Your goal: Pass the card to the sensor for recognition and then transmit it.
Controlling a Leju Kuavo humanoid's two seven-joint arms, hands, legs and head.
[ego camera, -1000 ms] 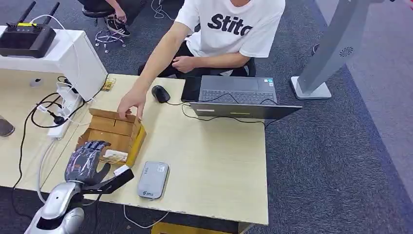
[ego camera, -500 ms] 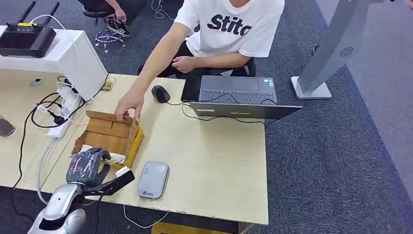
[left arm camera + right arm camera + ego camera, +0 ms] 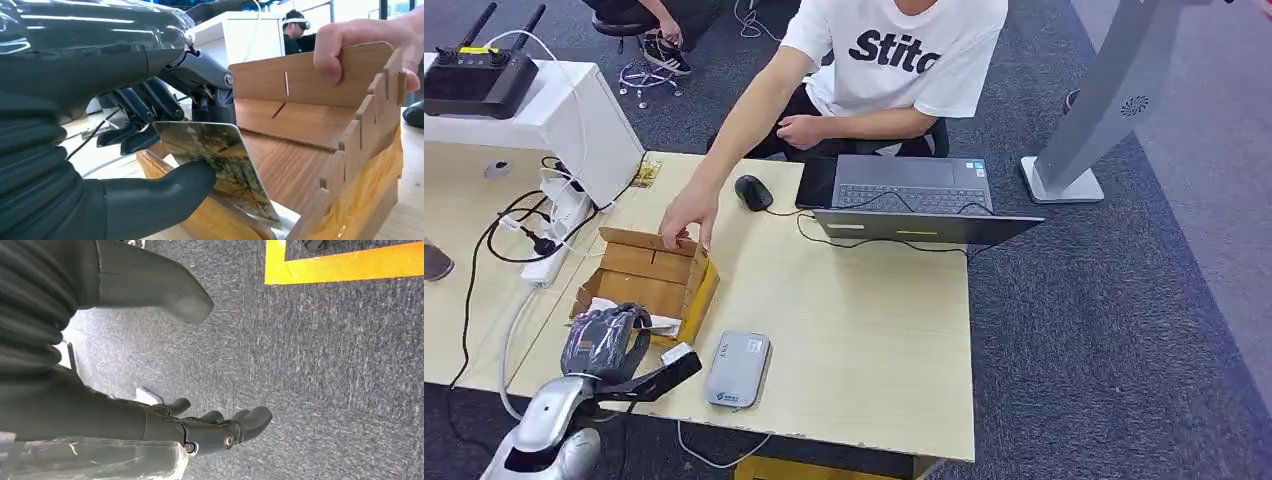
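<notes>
- Left hand [image 3: 602, 340] at the near end of the open wooden box [image 3: 652, 280], thumb and dark fingers [image 3: 145, 107] closed on a printed card [image 3: 220, 165], seen close up from the left wrist.
- Card pinched at its upper corner, tilted, lower edge down inside the box's near end, just above the pale bottom there.
- Person's hand [image 3: 689, 215] gripping the far wall of the box, fingertips curled over its top edge; same hand [image 3: 365, 45] on the notched plywood wall in the left wrist view.
- Grey card sensor [image 3: 738, 368] flat on the wooden table [image 3: 864, 340], just right of the box and apart from it.
- Black bracket with a white tip [image 3: 659, 372] jutting from the left forearm, between box and sensor.
- Beyond the box: black mouse [image 3: 753, 191], then an open laptop [image 3: 914, 195] with a cable trailing across the table.
- Left of the box: white power strip [image 3: 554, 225] with black cords.
- Seated behind the box, person in a white T-shirt [image 3: 894, 55].
- Right hand [image 3: 200, 425] hanging over grey carpet [image 3: 325, 365], fingers loosely apart and thumb clear of them, holding nothing; yellow floor tape [image 3: 345, 262] nearby.
</notes>
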